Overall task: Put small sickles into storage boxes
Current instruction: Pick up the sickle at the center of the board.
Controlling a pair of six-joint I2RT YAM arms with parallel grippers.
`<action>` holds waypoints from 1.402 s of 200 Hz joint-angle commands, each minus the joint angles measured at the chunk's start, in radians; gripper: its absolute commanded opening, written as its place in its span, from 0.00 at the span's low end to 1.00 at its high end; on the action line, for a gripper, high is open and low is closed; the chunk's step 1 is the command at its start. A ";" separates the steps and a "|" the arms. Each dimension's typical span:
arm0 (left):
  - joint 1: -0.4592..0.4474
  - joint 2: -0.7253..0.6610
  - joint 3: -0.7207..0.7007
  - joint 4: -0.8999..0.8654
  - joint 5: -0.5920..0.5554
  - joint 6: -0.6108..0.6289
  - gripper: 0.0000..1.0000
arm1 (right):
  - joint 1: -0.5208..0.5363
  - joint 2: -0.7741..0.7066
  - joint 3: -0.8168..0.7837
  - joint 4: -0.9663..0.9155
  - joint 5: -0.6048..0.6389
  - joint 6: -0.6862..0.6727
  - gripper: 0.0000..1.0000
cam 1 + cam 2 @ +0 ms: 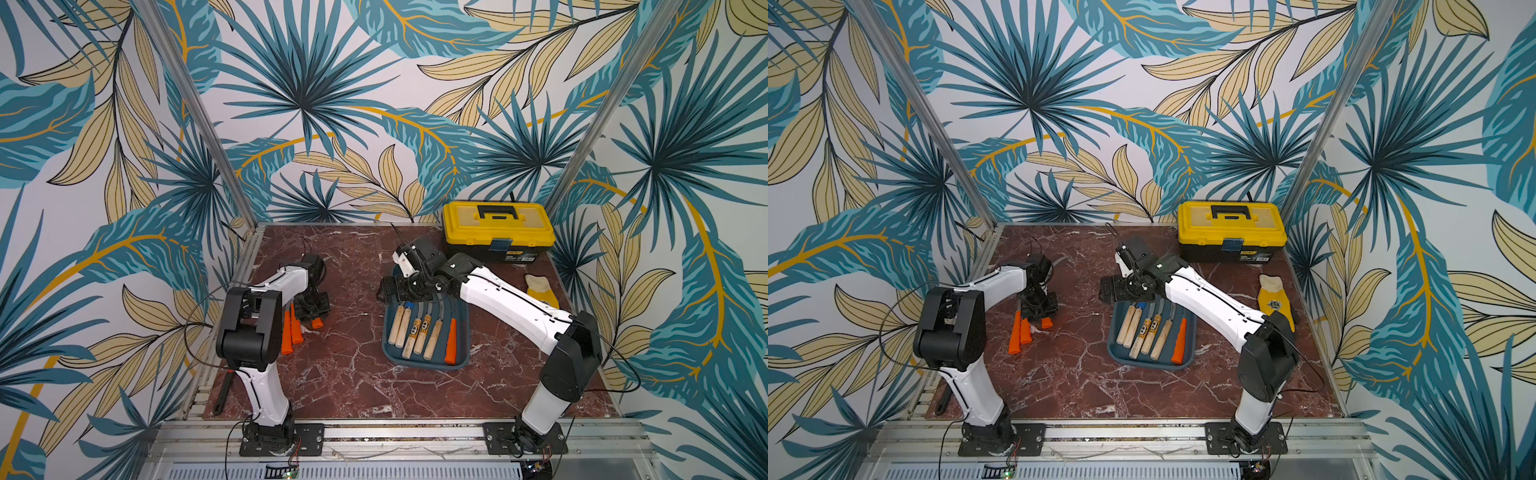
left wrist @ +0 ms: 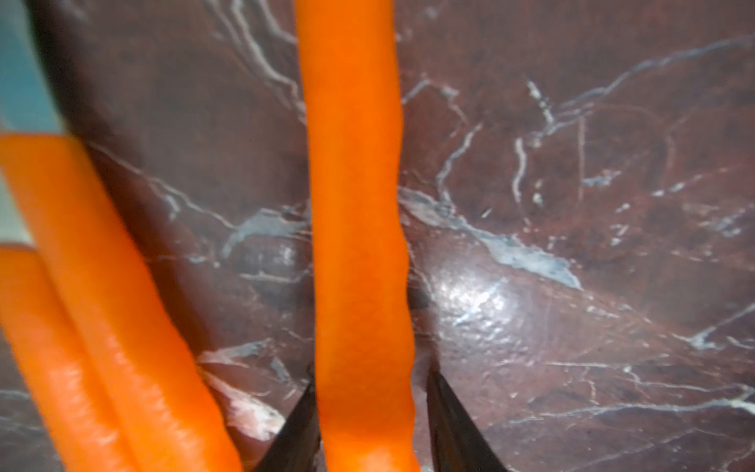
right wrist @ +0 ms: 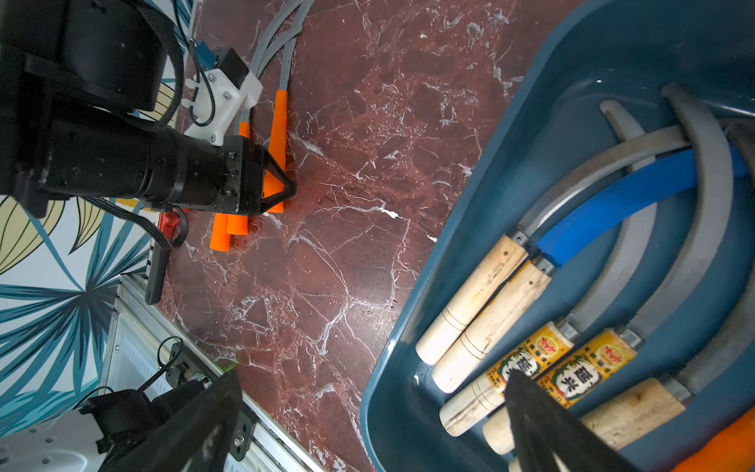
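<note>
Six sickles (image 1: 419, 332) in tray (image 1: 428, 365); three orange-handled sickles (image 1: 296, 330) on table (image 1: 353, 386). My left fingers (image 2: 453, 425) closely straddle one handle (image 2: 355, 204), pinch unclear; right fingers (image 3: 543, 433) spread.

Leaf-print booth
Palm-leaf wallpaper (image 1: 303, 95) on three walls, aluminium corner posts (image 1: 196, 112), red-brown marble tabletop (image 1: 357, 390) with white veins.

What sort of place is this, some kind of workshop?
Probably a robot test booth rather than a working shop: a left arm and right arm bolted to a metal rail, a marble-look tabletop, and leaf-print walls enclosing it.
</note>
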 commanded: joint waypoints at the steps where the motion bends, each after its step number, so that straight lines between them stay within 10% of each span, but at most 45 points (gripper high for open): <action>1: -0.026 0.003 -0.024 0.025 0.035 0.006 0.24 | -0.003 0.016 -0.022 0.012 0.000 0.019 0.99; 280: -0.268 -0.228 0.018 -0.061 0.109 -0.103 0.19 | -0.027 -0.220 -0.213 0.009 0.108 0.057 0.99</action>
